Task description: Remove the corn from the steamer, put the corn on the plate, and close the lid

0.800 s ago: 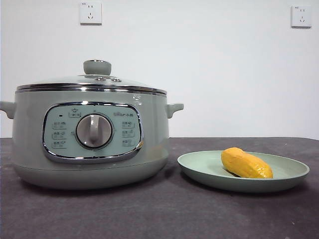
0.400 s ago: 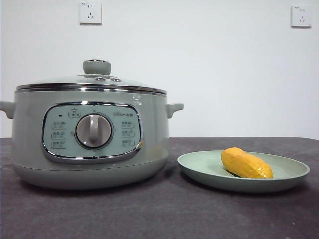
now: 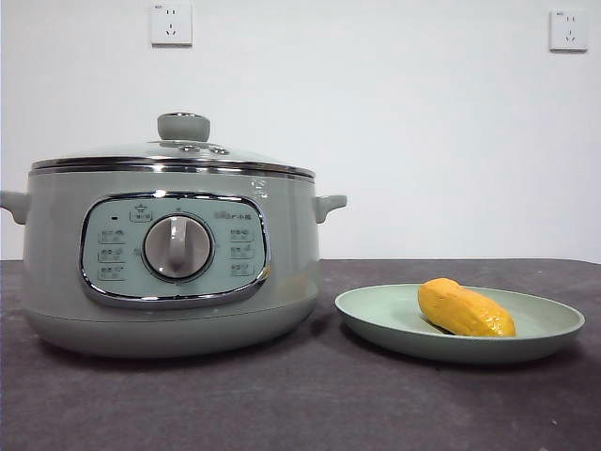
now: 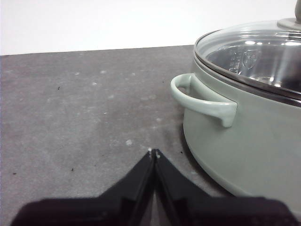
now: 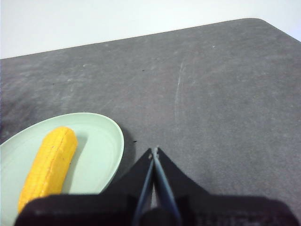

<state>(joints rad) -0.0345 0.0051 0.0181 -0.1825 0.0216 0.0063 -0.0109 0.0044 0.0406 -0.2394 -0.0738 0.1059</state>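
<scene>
We see the corn [image 3: 465, 309] lying on the plate [image 3: 376, 319], just beside our right gripper [image 5: 154, 149] | right jaws closed, empty, over bare tabletop [image 5: 211, 94] | lid [image 3: 174, 150] seated on the steamer [image 3: 282, 254] | left gripper [image 4: 154, 151] jaws closed, empty, near the steamer's side handle [image 4: 202, 99]
</scene>
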